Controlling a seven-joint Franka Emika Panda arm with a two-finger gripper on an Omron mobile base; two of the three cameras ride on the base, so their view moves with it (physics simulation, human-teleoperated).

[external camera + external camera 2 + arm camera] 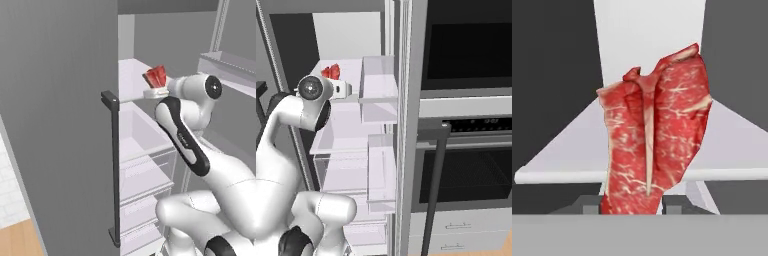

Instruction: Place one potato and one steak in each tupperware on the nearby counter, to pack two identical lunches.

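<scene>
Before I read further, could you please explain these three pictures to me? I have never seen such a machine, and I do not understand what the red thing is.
This is a rendered kitchen. The white machine is a robot arm on a driving base. Two pictures come from cameras on that base, behind the arm to its left and right. The third comes from a camera on the hand itself.

The arm reaches into an open fridge, over a white shelf. The grey slab at the left of the left base picture is the fridge door.

The red thing is a raw steak. The pincer is shut on it and holds it upright, above the shelf.
</scene>
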